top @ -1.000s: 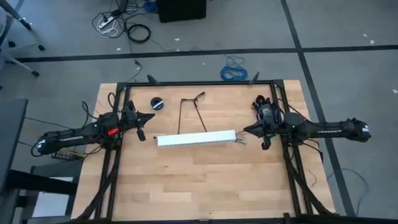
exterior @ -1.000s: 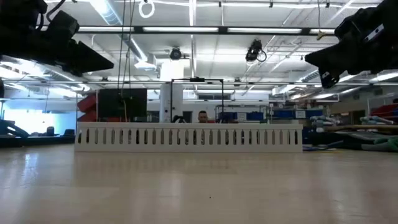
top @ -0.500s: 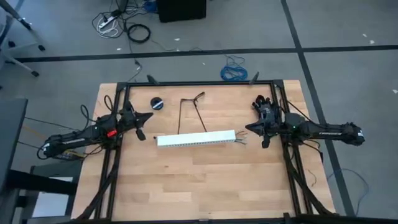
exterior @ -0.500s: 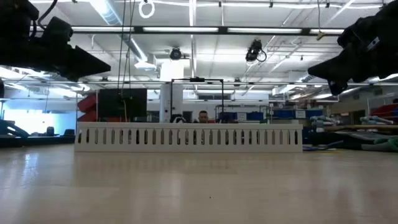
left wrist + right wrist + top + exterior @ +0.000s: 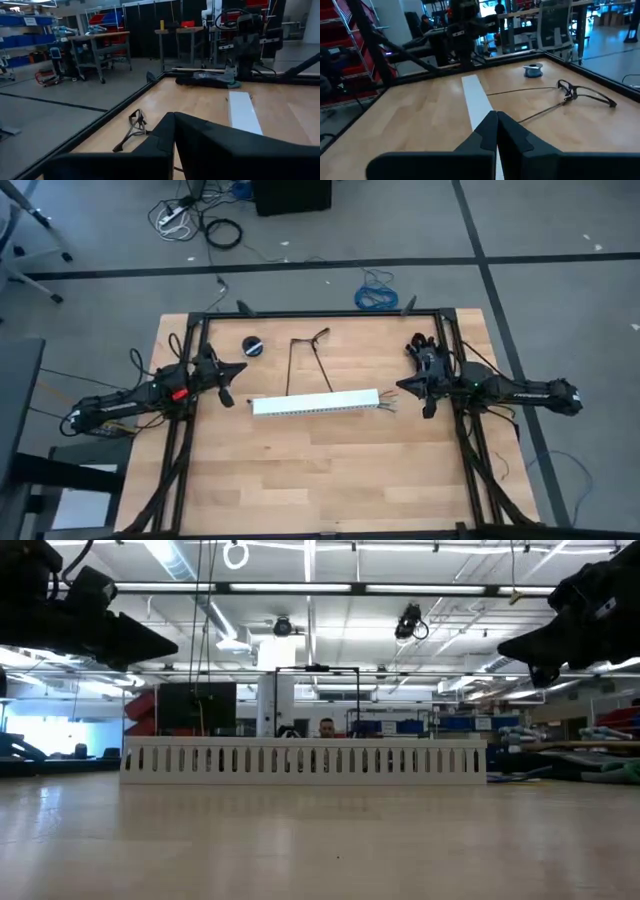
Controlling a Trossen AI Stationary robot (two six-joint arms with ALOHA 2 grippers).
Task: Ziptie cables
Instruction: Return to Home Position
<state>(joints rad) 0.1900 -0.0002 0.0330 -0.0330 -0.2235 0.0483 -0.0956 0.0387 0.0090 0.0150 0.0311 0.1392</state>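
Observation:
A white slotted strip (image 5: 315,403) lies across the middle of the table and also shows in the low view (image 5: 300,760). The cables are thin wires whose loose ends (image 5: 386,407) stick out of the strip's right end; the rest is hidden in it. My left gripper (image 5: 243,367) hovers shut above the table left of the strip, pointing toward it. My right gripper (image 5: 398,388) hovers shut just right of the wire ends. In both wrist views the fingers (image 5: 174,120) (image 5: 496,117) meet with nothing between them.
A pair of dark-framed eyeglasses lies on the wood behind the strip. A small dark round object (image 5: 253,345) sits at the far left. A black frame (image 5: 320,314) rims the table. A blue coiled cable (image 5: 375,295) lies on the floor beyond.
My right gripper has drawn back a little toward the table's right edge, still shut and above the table. The strip and wires have not moved.

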